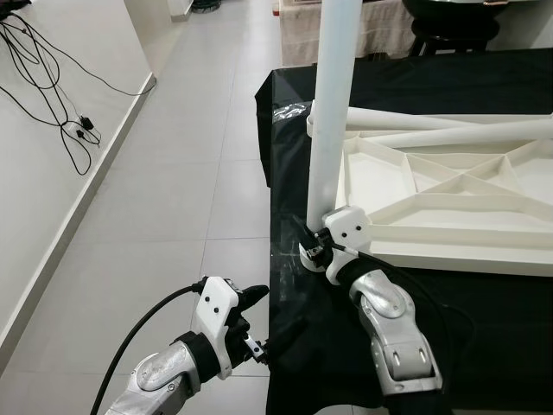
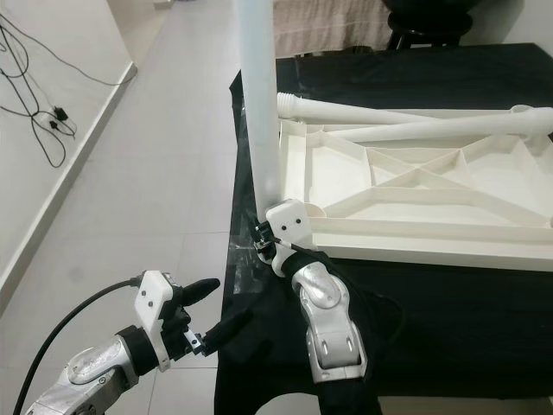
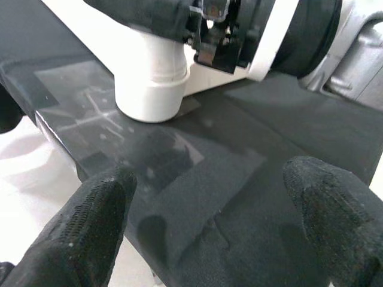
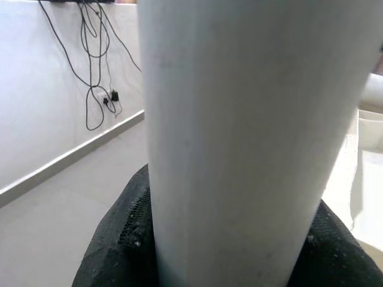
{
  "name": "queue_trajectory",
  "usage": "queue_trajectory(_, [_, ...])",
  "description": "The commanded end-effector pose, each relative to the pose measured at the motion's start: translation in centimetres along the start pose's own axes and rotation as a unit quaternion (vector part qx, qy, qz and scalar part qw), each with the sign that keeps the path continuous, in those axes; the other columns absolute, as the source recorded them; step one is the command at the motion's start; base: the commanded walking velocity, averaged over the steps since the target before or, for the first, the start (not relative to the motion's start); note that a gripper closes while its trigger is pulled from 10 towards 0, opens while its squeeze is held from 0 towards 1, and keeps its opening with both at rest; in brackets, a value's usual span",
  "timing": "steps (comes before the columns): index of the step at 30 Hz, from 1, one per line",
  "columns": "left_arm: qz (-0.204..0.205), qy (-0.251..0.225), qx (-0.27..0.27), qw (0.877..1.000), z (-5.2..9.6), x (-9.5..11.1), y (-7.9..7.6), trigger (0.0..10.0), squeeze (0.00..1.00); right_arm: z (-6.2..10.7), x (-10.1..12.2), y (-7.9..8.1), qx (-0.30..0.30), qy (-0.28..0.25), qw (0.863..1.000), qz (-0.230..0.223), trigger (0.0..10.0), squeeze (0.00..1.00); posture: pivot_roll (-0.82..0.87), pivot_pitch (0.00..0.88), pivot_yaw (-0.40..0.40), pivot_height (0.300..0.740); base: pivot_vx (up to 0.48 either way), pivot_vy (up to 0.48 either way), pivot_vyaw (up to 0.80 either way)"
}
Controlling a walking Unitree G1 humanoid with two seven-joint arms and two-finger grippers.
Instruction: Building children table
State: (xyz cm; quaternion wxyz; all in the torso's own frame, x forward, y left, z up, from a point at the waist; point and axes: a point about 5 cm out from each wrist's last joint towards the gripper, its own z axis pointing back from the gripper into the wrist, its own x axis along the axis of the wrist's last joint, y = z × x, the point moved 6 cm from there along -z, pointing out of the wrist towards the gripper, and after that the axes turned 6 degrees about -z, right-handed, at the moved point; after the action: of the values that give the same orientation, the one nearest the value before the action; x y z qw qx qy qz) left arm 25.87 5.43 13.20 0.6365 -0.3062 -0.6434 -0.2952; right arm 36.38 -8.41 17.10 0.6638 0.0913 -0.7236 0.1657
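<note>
the upright table leg [image 1: 333, 112] stands on end in the socket at the near left corner of the overturned tabletop [image 1: 449, 199]. it is a plain white tube with a wider collar at its foot. the right gripper [image 1: 318, 246] is clamped on it low down, black fingers [image 4: 128, 239] on either side, probably so the leg stays vertical while it is seated in the corner socket. the tabletop lies underside up (ribs and triangular cells showing), which exposes the places where legs go. two more legs [image 1: 449, 128] lie across its far side, touching it. the left gripper [image 1: 246, 322] hovers off the table edge over the tiled floor [image 1: 173, 173], its two fingers apart and empty, pointed toward the leg's foot, likely ready to steady it.
</note>
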Motion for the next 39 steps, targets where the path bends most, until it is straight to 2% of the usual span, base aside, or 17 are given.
queue_trajectory(1, [0.0,0.005,0.013,1.0,0.3,-0.5,0.4,10.0,0.0,0.7,-3.1,-1.0,-0.016,0.071,0.997,0.004,10.0,0.0,-0.04,0.154,0.064,0.74,0.0,0.0,0.0])
queue_trajectory(2, [0.0,0.005,0.013,1.0,0.3,-0.5,0.4,10.0,0.0,0.7,-3.1,-1.0,-0.016,0.071,0.997,0.004,10.0,0.0,-0.04,0.154,0.064,0.74,0.0,0.0,0.0])
queue_trajectory(3, [-0.001,0.004,0.016,1.0,0.3,-0.5,0.5,10.0,0.0,0.4,-2.6,-0.6,0.003,0.064,0.998,-0.006,10.0,1.0,-0.04,0.154,0.064,0.74,0.0,0.0,0.0])
queue_trajectory(5, [-0.001,0.004,0.017,1.0,0.2,-0.5,0.6,10.0,0.0,-0.2,-1.2,0.6,0.079,0.045,0.995,-0.038,10.0,1.0,-0.04,0.153,0.062,0.74,0.0,0.0,0.0])
queue_trajectory(7, [-0.001,0.003,0.016,1.0,0.2,-0.5,0.6,10.0,0.0,-0.4,-1.0,0.8,0.096,0.041,0.994,-0.044,10.0,1.0,-0.04,0.153,0.062,0.74,0.0,0.0,0.0])
queue_trajectory(9, [-0.002,0.002,0.013,1.0,-0.1,-0.5,0.5,10.0,0.0,-0.7,1.1,1.9,0.216,0.014,0.975,-0.044,10.0,1.0,-0.03,0.154,0.059,0.74,0.0,0.0,0.0])
queue_trajectory(10, [-0.002,0.002,0.012,1.0,-0.2,-0.4,0.4,10.0,0.0,-0.7,1.8,2.1,0.266,0.007,0.963,-0.032,10.0,0.94,-0.03,0.156,0.058,0.74,0.0,0.0,0.0])
queue_trajectory(11, [-0.002,0.001,0.011,1.0,-0.2,-0.4,0.4,10.0,0.0,-0.5,2.2,2.3,0.295,0.005,0.955,-0.023,10.0,0.94,-0.03,0.156,0.058,0.74,0.0,0.0,0.0])
queue_trajectory(12, [-0.002,0.001,0.011,1.0,-0.3,-0.4,0.3,10.0,0.0,-0.3,2.3,2.5,0.334,0.011,0.942,-0.004,10.0,0.04,-0.03,0.159,0.057,0.74,0.0,0.0,0.0])
queue_trajectory(14, [-0.002,0.0,0.012,1.0,-0.3,-0.4,0.3,10.0,0.0,-0.1,2.3,2.6,0.357,0.016,0.934,0.008,10.0,0.04,-0.03,0.159,0.057,0.74,0.0,0.0,0.0])
queue_trajectory(17, [-0.002,-0.002,0.014,1.0,-0.3,-0.3,0.2,10.0,0.0,-0.6,2.5,2.1,0.418,0.043,0.907,0.017,10.0,0.0,-0.02,0.164,0.05,0.74,0.0,0.0,0.0])
queue_trajectory(24, [-0.002,-0.004,0.014,1.0,-0.3,-0.2,0.0,10.0,0.0,-1.5,3.5,1.9,0.459,0.055,0.887,-0.007,9.6,0.0,-0.01,0.172,0.044,0.74,0.0,0.0,0.0])
queue_trajectory(25, [-0.002,-0.004,0.014,1.0,-0.3,-0.2,-0.1,10.0,0.0,-1.6,3.6,2.0,0.47,0.058,0.881,-0.013,3.3,0.0,-0.01,0.173,0.043,0.74,0.0,0.0,0.0])
queue_trajectory(26, [-0.001,-0.004,0.014,1.0,-0.3,-0.2,-0.2,10.0,0.0,-1.6,3.6,2.1,0.482,0.061,0.874,-0.018,0.0,0.0,0.0,0.175,0.04,0.74,0.0,0.0,0.0])
queue_trajectory(34, [-0.001,-0.006,0.014,1.0,-0.4,-0.1,-0.4,10.0,0.0,-1.6,3.4,1.6,0.493,0.061,0.868,-0.021,0.0,0.0,-0.01,0.179,0.039,0.74,0.0,0.0,0.0])
queue_trajectory(38, [0.001,-0.007,0.013,1.0,-0.4,-0.1,-0.4,10.0,0.0,-1.5,3.1,0.7,0.479,0.055,0.876,-0.018,0.0,0.0,-0.02,0.182,0.043,0.74,0.0,0.0,0.0])
queue_trajectory(39, [0.001,-0.008,0.013,1.0,-0.4,-0.1,-0.4,10.0,0.0,-1.7,3.1,0.3,0.464,0.052,0.884,-0.013,0.0,0.0,-0.02,0.184,0.045,0.74,0.0,0.0,0.0])
